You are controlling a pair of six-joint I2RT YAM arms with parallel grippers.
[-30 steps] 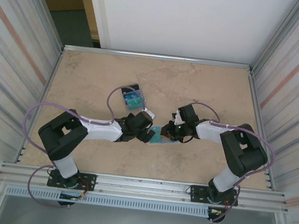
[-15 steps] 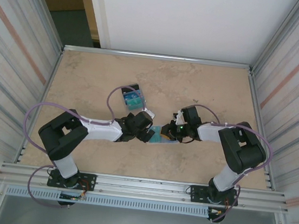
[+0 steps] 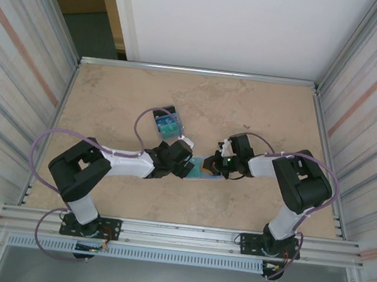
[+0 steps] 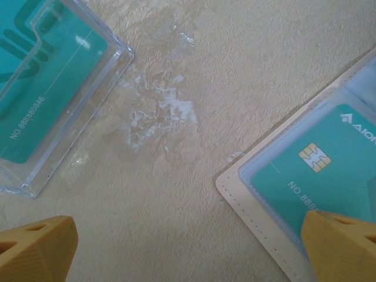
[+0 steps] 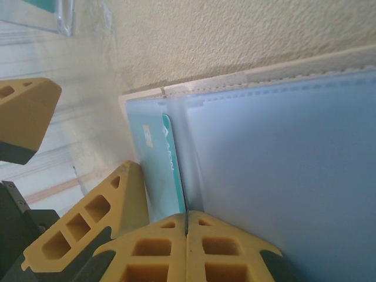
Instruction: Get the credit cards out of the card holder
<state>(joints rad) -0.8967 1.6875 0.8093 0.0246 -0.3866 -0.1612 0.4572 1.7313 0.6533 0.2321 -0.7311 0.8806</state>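
From above, the left tool and the right tool are seen nose to nose near the middle of the mottled beige tabletop. The flat card holder lies open beneath them. A clear plastic case with blue and teal cards is set just beyond the left tool. From the left wrist, that tool's yellow wedge-shaped fingertips are seen spread wide, with bare tabletop and the holder's edge between them. The right-hand one overlaps the holder's corner, where a cream stitched border frames a glossy pocket. A teal credit card with a gold chip is lodged in that pocket. The case's hard transparent corner is seen at upper left, another teal card inside it. From the right wrist, the right tool's hollow-celled yellow fingertips are seen pressed together tip to tip at the holder's smooth, pale blue translucent page. The teal card's thin dark edge runs down to their seam; whether it is pinched cannot be told.
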